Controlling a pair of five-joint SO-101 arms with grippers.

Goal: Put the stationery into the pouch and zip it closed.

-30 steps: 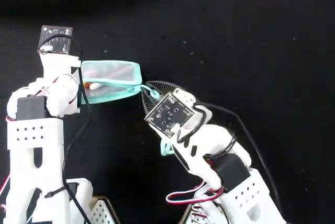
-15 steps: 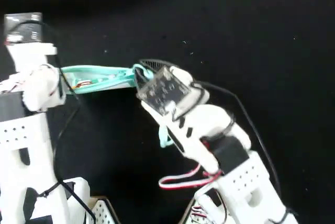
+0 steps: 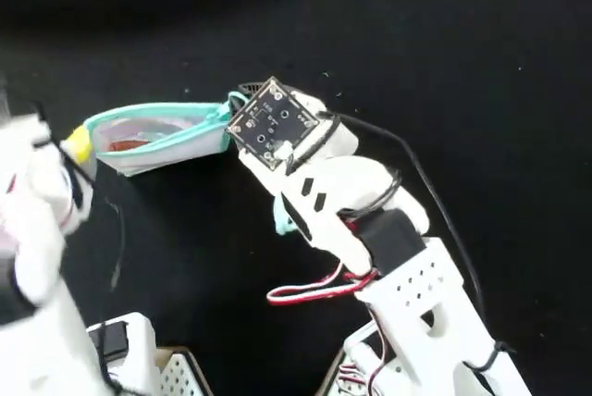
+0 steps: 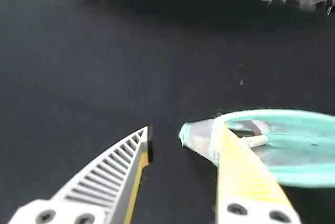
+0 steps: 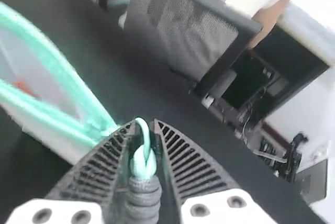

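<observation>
Mint-green trim runs round the translucent fabric pouch (image 3: 162,142), which lies stretched left to right over the black cloth-covered table (image 3: 462,91), between the two arms. Through its clear wall shows a red-orange piece of stationery (image 3: 125,144). The left wrist view also shows a pale, pen-like stick (image 4: 252,141) inside, though what it is I cannot tell.

The right gripper (image 5: 141,125) is at the pouch's right end. Its black ribbed fingers (image 5: 180,156) are pressed together on the mint-green cord zip pull (image 5: 140,153). The cord's loop stands up between the fingertips, with a grey knot (image 5: 140,195) just behind it. From the pull, two mint edges of the pouch fan away to the left, apart from each other.

The left gripper (image 4: 183,130) is at the pouch's left end, its fingers spread wide and clasping nothing. The pointed left tip of the pouch sits in the gap between them. The yellow-taped finger (image 4: 241,182) crosses in front of the pouch near that tip; whether it touches I cannot tell. The white ribbed finger (image 4: 112,174) stands well apart from the pouch, over bare cloth. In the high view the yellow fingertip (image 3: 79,148) lies just beside the pouch's left corner.
</observation>
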